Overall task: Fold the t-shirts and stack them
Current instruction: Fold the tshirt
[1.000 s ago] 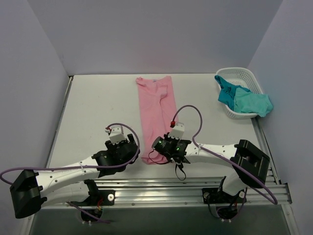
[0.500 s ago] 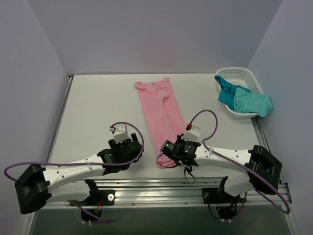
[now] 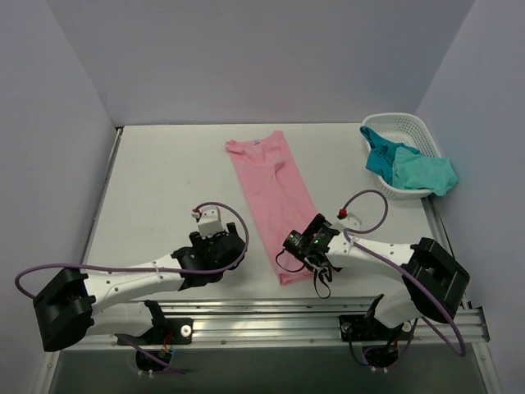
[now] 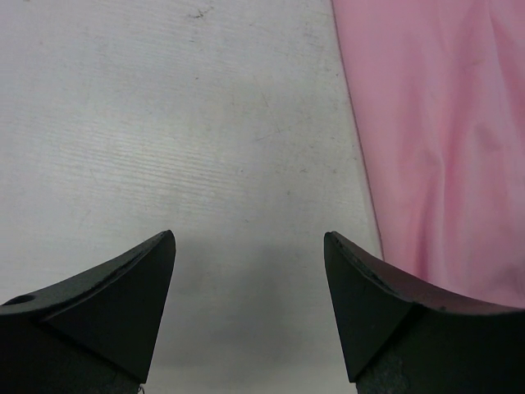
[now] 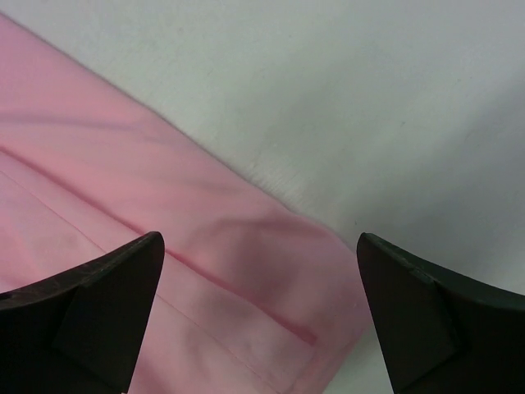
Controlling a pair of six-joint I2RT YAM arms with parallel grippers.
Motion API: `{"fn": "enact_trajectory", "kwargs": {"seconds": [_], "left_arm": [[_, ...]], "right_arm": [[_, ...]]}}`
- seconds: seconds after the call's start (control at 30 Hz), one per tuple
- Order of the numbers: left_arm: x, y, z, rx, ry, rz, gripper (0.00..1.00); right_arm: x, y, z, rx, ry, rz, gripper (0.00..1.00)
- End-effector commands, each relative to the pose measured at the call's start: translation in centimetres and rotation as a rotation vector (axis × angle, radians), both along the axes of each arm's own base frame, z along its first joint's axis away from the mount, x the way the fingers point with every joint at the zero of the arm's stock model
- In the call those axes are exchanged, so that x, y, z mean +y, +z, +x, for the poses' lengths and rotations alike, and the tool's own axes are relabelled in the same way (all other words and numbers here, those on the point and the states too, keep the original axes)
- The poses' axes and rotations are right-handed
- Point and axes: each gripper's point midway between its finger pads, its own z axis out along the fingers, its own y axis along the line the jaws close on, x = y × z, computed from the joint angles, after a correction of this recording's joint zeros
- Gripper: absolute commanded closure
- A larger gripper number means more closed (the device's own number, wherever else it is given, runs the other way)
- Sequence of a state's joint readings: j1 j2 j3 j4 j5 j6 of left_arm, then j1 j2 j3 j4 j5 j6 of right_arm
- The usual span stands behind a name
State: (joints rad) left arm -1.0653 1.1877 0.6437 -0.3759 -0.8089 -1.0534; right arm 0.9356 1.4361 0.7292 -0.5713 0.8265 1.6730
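Observation:
A light pink t-shirt (image 3: 271,190), folded lengthwise into a long strip, lies slanted across the middle of the table, with its near hem toward the right arm. My right gripper (image 3: 297,248) hangs open just above that near hem corner (image 5: 271,271), its jaws wide apart and nothing between them. My left gripper (image 3: 223,246) is open over bare table left of the shirt, whose pink edge (image 4: 443,148) runs past its right finger. Teal and turquoise t-shirts (image 3: 410,168) are heaped in the basket.
A white lattice basket (image 3: 398,120) stands at the back right, with the teal cloth spilling over its right rim. Grey walls close in the table on three sides. A metal rail (image 3: 312,316) carrying the arm bases runs along the near edge.
My right gripper dragged the shirt's near end to the right, then opened and let it go. The shirt now lies slanted. My left arm shifted a little right.

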Motion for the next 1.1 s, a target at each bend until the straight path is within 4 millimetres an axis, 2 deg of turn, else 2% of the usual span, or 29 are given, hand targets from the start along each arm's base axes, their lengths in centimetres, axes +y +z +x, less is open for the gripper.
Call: {"fn": "enact_trajectory", "kwargs": {"seconds": [0.0, 0.1, 0.13, 0.2, 0.23, 0.33, 0.43, 0.77, 0.9, 1.0, 1.03, 1.07], "left_arm": [[-3.4, 0.8, 0.5, -0.007, -0.062, -0.119, 0.18], [-6.5, -0.4, 0.3, 0.022, -0.119, -0.178, 0.19], [-7.2, -1.6, 0.2, 0.039, -0.122, -0.162, 0.19], [-9.4, -1.7, -0.1, 0.049, -0.139, -0.188, 0.2], [-10.5, -3.0, -0.1, 0.063, -0.145, -0.184, 0.2], [-14.1, -4.3, -0.6, 0.088, -0.189, -0.258, 0.21], [-16.7, -5.5, -1.3, 0.118, -0.229, -0.317, 0.22], [-20.7, -5.7, -2.9, 0.143, -0.293, -0.359, 0.22], [-21.8, -6.6, -3.3, 0.169, -0.316, -0.358, 0.22], [-22.4, -7.9, -3.7, 0.196, -0.336, -0.36, 0.23], [-22.6, -8.2, -3.9, 0.201, -0.342, -0.363, 0.25], [-22.8, -8.3, -3.9, 0.205, -0.347, -0.367, 0.31]], "right_arm": [[-2.0, 3.8, 0.7, -0.124, -0.037, -0.039, 0.0], [-2.1, 5.5, 1.0, -0.157, -0.032, -0.035, 0.0], [-1.9, 6.3, 1.3, -0.176, -0.031, -0.03, 0.0], [-2.2, 6.9, 1.3, -0.18, -0.03, -0.041, 0.0], [-2.2, 7.2, 1.4, -0.188, -0.03, -0.043, 0.0], [-2.6, 7.3, 1.2, -0.187, -0.028, -0.053, 0.0], [-3.1, 7.3, 0.8, -0.182, -0.028, -0.053, 0.0], [-4.8, 7.9, -0.1, -0.215, -0.035, -0.035, 0.0], [-5.0, 7.6, -0.2, -0.214, -0.039, -0.036, 0.0], [-5.0, 7.5, -0.3, -0.214, -0.038, -0.031, 0.0], [-5.1, 7.4, -0.3, -0.213, -0.037, -0.03, 0.0], [-5.0, 7.4, -0.3, -0.216, -0.034, -0.019, 0.02]]}}
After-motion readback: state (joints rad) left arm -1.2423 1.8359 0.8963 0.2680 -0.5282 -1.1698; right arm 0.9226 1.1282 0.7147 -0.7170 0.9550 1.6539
